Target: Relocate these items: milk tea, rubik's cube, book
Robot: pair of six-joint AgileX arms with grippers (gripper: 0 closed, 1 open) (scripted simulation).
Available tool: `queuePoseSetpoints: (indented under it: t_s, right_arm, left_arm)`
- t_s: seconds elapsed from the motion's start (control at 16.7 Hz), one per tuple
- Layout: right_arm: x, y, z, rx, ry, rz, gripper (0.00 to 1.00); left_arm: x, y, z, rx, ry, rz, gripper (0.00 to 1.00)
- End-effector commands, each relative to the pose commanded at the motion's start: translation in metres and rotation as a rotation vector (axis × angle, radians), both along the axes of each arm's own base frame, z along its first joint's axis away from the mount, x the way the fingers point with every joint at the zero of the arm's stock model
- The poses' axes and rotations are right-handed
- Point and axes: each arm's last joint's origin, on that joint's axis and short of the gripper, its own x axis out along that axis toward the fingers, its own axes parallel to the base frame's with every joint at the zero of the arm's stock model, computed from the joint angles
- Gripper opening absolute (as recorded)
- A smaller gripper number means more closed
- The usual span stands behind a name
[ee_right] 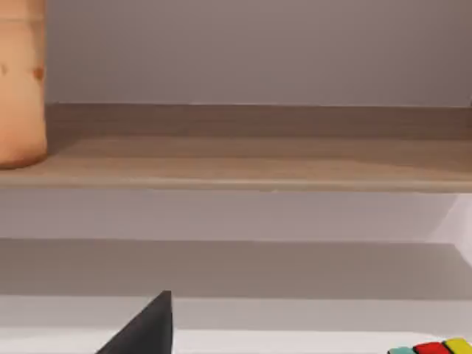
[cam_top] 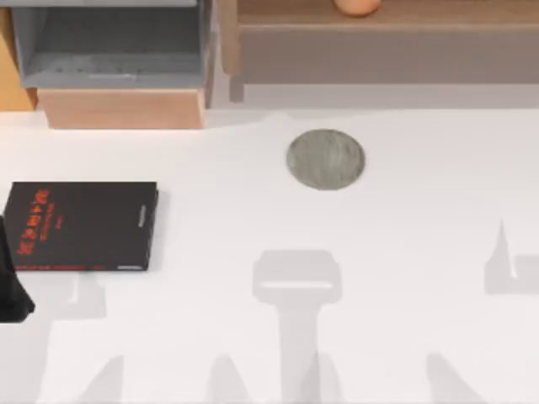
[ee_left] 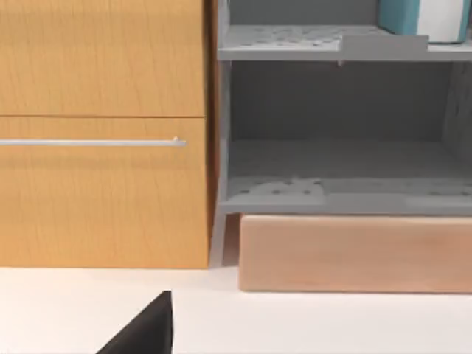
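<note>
At the table's left edge the left arm (cam_top: 13,290) sat parked beside the black book (cam_top: 82,225); whether either gripper was wide or narrow I could not tell. The teal book (ee_left: 413,16) stood on the grey shelf unit's (ee_left: 332,118) upper level. Rightwards, a grey disc (cam_top: 326,159) lay mid-table, the milk tea (ee_right: 21,81) stood on the wooden shelf (ee_right: 251,162), and the rubik's cube (ee_right: 434,347) sat on the table.

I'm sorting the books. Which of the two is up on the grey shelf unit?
The teal-blue book, on the upper grey shelf. The black book with red lettering lies flat on the white table.
</note>
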Motion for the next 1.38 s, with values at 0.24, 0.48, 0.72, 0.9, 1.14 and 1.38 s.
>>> queuePoseSetpoints:
  t_s: [0.24,0.48,0.72,0.9,1.14,1.38]
  right_arm:
    - [0.037,0.015,0.054,0.003,-0.009,-0.009,1.00]
    - [0.110,0.051,0.090,0.012,0.000,-0.016,1.00]
    - [0.190,0.110,0.085,0.020,0.011,-0.016,1.00]
    - [0.236,0.157,0.060,0.020,0.018,-0.015,1.00]
    - [0.267,0.205,0.023,0.010,0.027,-0.014,1.00]
    - [0.276,0.223,0.005,0.000,0.034,-0.015,1.00]
  left_arm:
    - [0.000,0.000,0.000,0.000,0.000,0.000,1.00]
    - [0.000,0.000,0.000,0.000,0.000,0.000,1.00]
    - [0.000,0.000,0.000,0.000,0.000,0.000,1.00]
    - [0.000,0.000,0.000,0.000,0.000,0.000,1.00]
    - [0.000,0.000,0.000,0.000,0.000,0.000,1.00]
    - [0.000,0.000,0.000,0.000,0.000,0.000,1.00]
